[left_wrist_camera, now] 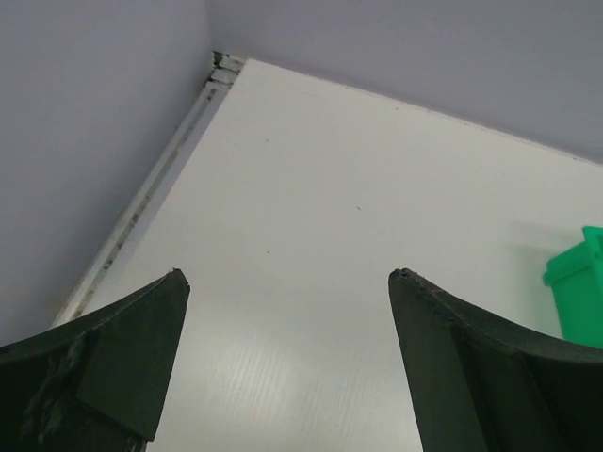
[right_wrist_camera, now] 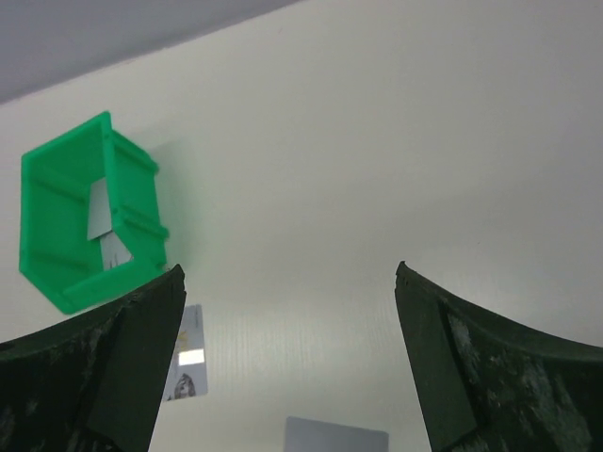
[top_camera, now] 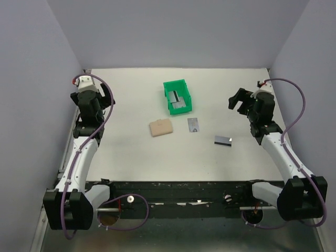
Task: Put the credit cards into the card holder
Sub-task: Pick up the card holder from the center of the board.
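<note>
Nearest me the striped card (top_camera: 223, 140) lies flat on the tabletop (top_camera: 131, 157). The printed card (top_camera: 193, 125) is just beyond it, with the card holder (top_camera: 160, 127) beside that and the green bin (top_camera: 169, 86) farthest. The left gripper (left_wrist_camera: 287, 278) and right gripper (right_wrist_camera: 287, 268) hang wide open and empty. I'd lower the right one tilted, catching the striped card's long edge.

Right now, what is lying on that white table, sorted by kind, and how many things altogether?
Loose cards: 2, the printed card and the striped card
Card holder: 1
Green bin: 1, with grey cards inside, too unclear to count
Total: 4, leaving out what is in the bin
</note>
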You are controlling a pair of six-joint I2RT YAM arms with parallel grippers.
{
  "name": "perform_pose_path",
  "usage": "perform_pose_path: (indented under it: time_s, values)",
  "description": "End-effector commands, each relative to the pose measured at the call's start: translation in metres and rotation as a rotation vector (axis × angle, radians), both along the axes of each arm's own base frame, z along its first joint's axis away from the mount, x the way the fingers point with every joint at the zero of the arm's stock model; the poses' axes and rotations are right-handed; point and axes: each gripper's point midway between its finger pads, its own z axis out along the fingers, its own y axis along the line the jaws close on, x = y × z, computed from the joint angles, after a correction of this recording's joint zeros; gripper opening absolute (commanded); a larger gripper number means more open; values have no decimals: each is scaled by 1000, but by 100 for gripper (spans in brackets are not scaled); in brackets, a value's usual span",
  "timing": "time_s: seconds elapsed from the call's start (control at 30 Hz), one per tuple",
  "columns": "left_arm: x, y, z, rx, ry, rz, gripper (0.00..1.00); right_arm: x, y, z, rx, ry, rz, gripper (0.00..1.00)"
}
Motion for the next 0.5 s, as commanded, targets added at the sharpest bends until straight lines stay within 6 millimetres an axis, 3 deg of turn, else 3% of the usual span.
perform_pose_path:
  time_s: [0.0,0.13,0.37,0.47]
  values:
    - [-6,-48,-21,-223,123,-203,99,-6,47,-19,135,147,208,98]
    - [-12,-86,-60,-374,177,-305,99,-12,95,-33,100,197,320,97]
    - [-36,-138,-127,-412,312,-362,99,-44,212,-70,170,288,619,92]
    - [-39,-166,-138,-423,278,-405,99,-55,246,-91,176,334,694,88]
